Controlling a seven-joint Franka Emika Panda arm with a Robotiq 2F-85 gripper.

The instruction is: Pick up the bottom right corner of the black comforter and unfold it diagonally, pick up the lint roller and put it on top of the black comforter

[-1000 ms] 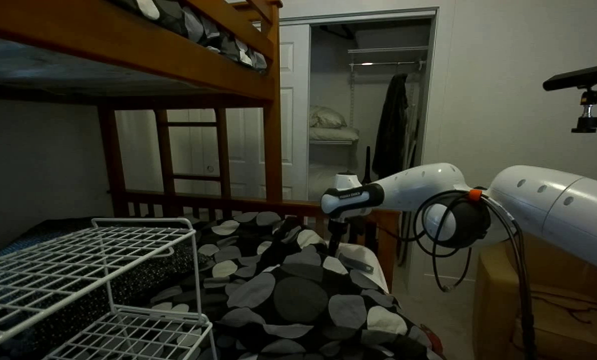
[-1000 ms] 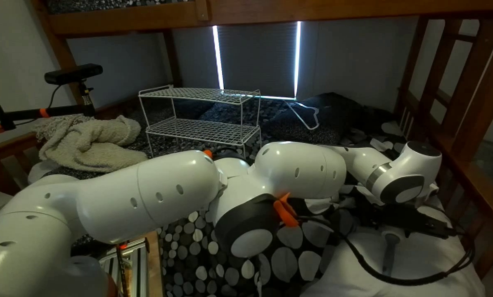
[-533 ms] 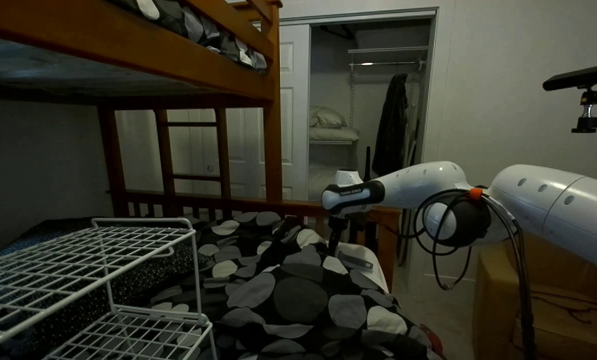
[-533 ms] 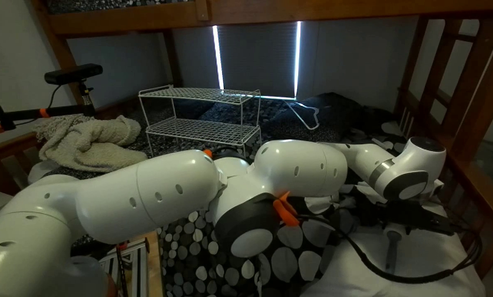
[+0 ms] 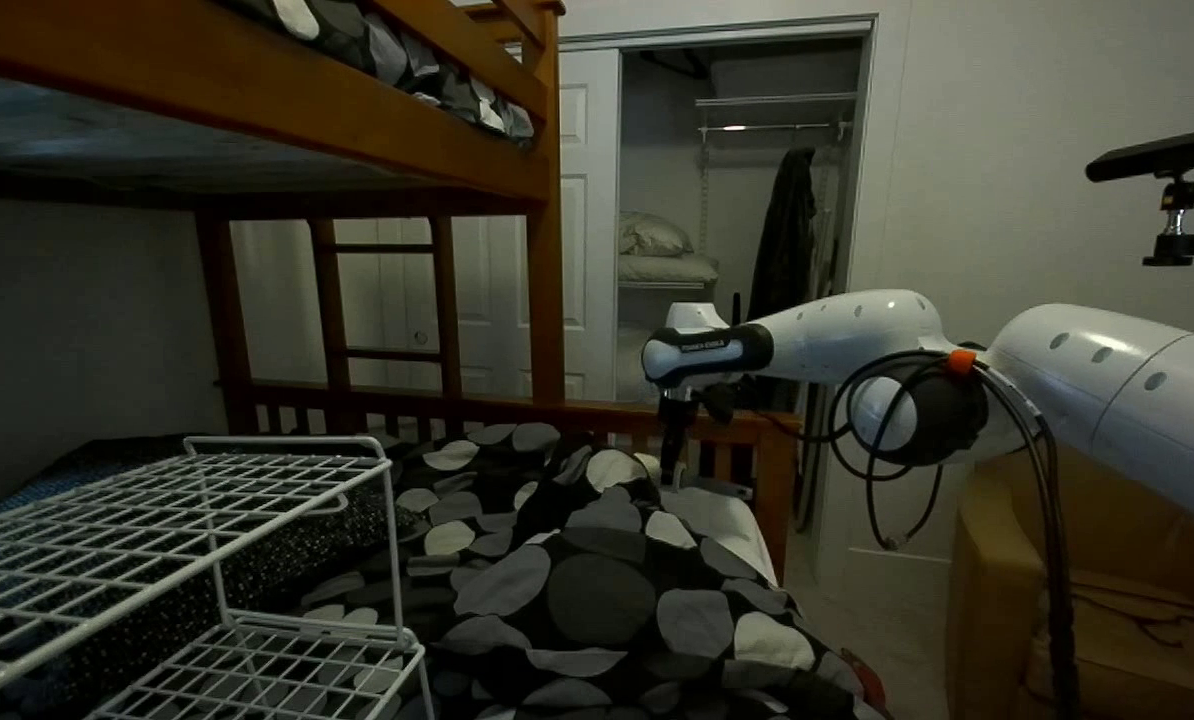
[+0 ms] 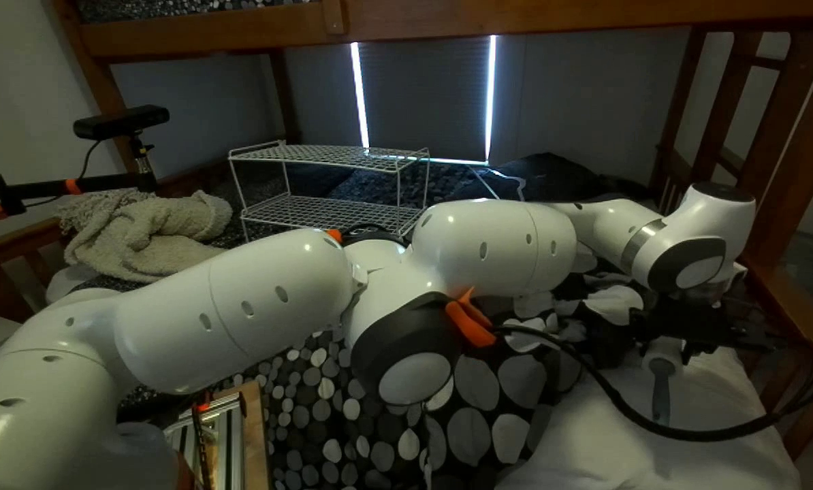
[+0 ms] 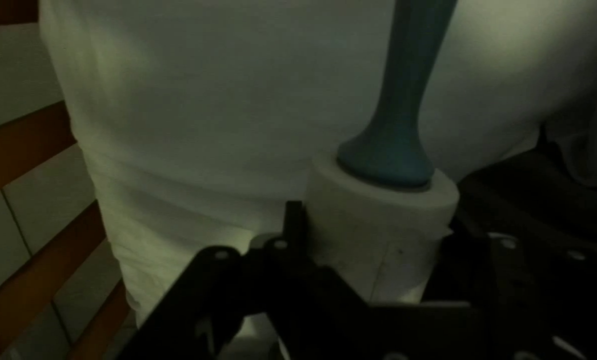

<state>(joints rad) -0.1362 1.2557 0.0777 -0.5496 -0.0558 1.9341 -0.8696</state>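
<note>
The claw (image 7: 378, 240) is clamped on the lint roller (image 7: 386, 160), a jaw at either side of its thick white roll (image 7: 368, 235); the jaws stand only partway apart because the roll fills the gap. One jaw is mostly lost in the dark, so how evenly they press cannot be told. Gripping there makes sense: the roll is broad and probably firm, and the slim handle (image 7: 413, 60) can stick out free, toward the bed's (image 5: 545, 300) open long edge.

The roller is over the white sheet (image 6: 624, 442) at the foot corner, near the footboard (image 5: 777, 500). In an exterior view the handle seems to hang just above the sheet, though slight contact is hard to rule out in this light. The black comforter (image 5: 602, 600) lies in soft folds beside that bare patch. Its corner was presumably turned back on the diagonal, which would explain the exposed sheet and suggests the unfolding is done.

What remains, I judge, is a short carry inward from the foot corner, then a gentle release on the comforter. A loose paper flap on the roll may be sticky and could cling to a jaw. The wire rack (image 5: 287, 470) stands toward the bed's other end, well out of the way.
</note>
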